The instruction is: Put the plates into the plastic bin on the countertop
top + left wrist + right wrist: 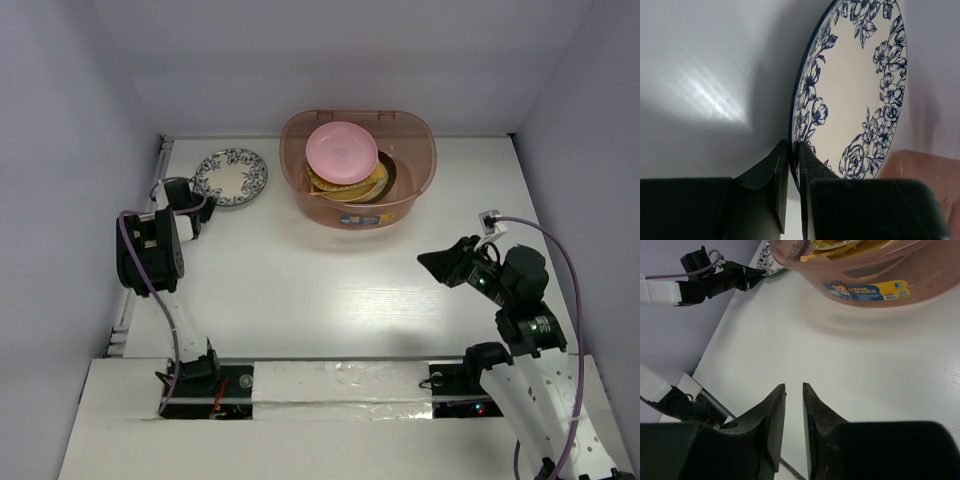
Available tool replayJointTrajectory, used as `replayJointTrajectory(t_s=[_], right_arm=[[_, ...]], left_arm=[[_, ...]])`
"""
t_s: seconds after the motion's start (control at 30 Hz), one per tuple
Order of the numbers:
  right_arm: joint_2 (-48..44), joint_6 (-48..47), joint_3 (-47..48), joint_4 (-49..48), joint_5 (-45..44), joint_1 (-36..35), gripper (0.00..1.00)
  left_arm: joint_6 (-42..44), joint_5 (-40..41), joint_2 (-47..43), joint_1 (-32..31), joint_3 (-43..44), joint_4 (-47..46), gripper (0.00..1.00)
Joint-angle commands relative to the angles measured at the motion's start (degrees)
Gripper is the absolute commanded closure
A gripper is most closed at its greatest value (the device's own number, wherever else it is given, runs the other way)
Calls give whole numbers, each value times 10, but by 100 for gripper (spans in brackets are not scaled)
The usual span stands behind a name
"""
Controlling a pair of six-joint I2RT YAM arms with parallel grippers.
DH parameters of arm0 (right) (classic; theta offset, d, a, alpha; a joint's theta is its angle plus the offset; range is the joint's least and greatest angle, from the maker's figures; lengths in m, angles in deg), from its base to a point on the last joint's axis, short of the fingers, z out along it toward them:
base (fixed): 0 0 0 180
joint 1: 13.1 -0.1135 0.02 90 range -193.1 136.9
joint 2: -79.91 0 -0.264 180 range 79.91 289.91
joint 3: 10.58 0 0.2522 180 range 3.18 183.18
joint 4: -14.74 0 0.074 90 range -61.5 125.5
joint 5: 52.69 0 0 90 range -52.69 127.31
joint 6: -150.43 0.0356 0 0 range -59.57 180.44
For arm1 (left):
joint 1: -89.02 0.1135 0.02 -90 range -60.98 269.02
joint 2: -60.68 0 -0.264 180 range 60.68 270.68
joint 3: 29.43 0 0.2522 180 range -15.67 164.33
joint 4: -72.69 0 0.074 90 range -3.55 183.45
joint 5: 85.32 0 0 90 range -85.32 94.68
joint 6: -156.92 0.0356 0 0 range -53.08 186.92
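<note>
The blue-and-white floral plate [233,176] is at the far left of the countertop [330,290], left of the plastic bin [412,180]. My left gripper [200,207] is shut on its near rim; in the left wrist view the fingers [812,165] pinch the edge of the plate [855,85]. I cannot tell whether the plate is off the surface. The reddish-pink bin holds the pink plate [342,152] on top of orange and yellow dishes [352,189]. My right gripper [438,264] hangs over the right side of the countertop, slightly open and empty [794,390].
Pale lilac walls close in the left, back and right. The bin's label [867,290] faces the right wrist camera, which also shows the left arm [715,282] by the plate. The arm bases stand along the near edge.
</note>
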Motion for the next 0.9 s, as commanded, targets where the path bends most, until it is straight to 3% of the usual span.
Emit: replayJointTrajectory(t_s=[0.0,0.57,0.7,0.87], right_arm=[[-3,-1,3,-28,11,-3,74],[-18,-3,1,-27,0,-3,74],[-11,0,-4,-38,1,-3,74],[-2,0,-1,-42,-1,-3,74]], left_arm=[[6,-4,-77,5,-39,-26,100],[-47,-16,-367,11,-61,-72,100],[-34,-32,-400,-31,-25,-66,100],[10,-18,-366,-166,57,-34,100]])
